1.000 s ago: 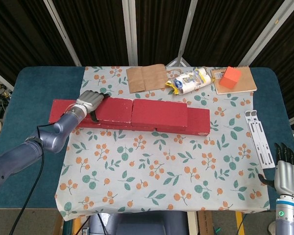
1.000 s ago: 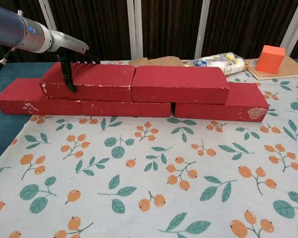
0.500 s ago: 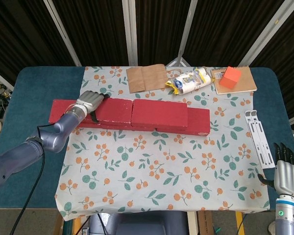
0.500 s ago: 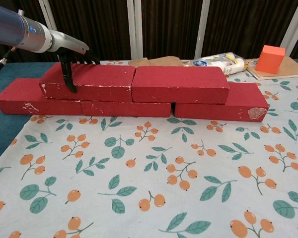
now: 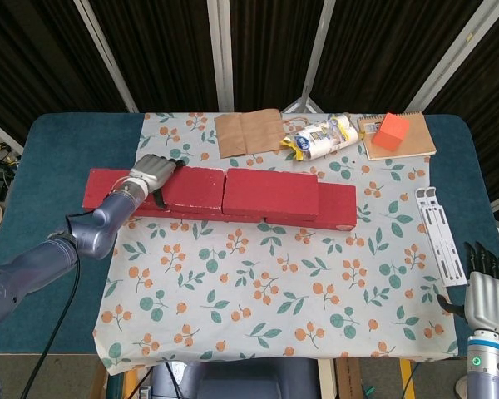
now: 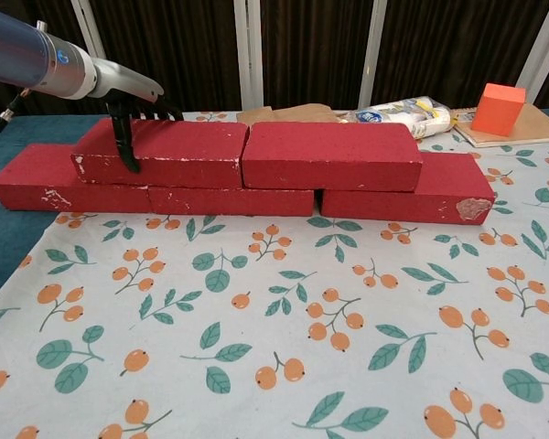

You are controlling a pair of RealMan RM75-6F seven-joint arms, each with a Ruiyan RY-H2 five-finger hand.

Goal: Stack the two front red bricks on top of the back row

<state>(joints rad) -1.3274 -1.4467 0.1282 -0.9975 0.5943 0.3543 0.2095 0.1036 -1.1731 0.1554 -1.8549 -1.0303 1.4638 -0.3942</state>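
Note:
Two red bricks lie end to end on top of a back row of red bricks. The upper left brick (image 5: 195, 187) (image 6: 178, 151) has my left hand (image 5: 154, 173) (image 6: 133, 105) gripping its left end, fingers over the top and thumb (image 6: 123, 146) down the front face. The upper right brick (image 5: 270, 193) (image 6: 329, 155) butts against it. Beneath them the lower row (image 5: 100, 189) (image 6: 439, 197) juts out at both ends. My right hand (image 5: 486, 291) hangs off the table's near right corner, fingers apart, holding nothing; the chest view does not show it.
A floral cloth (image 5: 274, 283) covers the blue table. Behind the bricks lie a brown paper bag (image 5: 247, 133), a snack packet (image 5: 320, 137) and an orange cube (image 5: 391, 130) on a notebook (image 5: 412, 145). White metal brackets (image 5: 437, 233) lie at the right edge.

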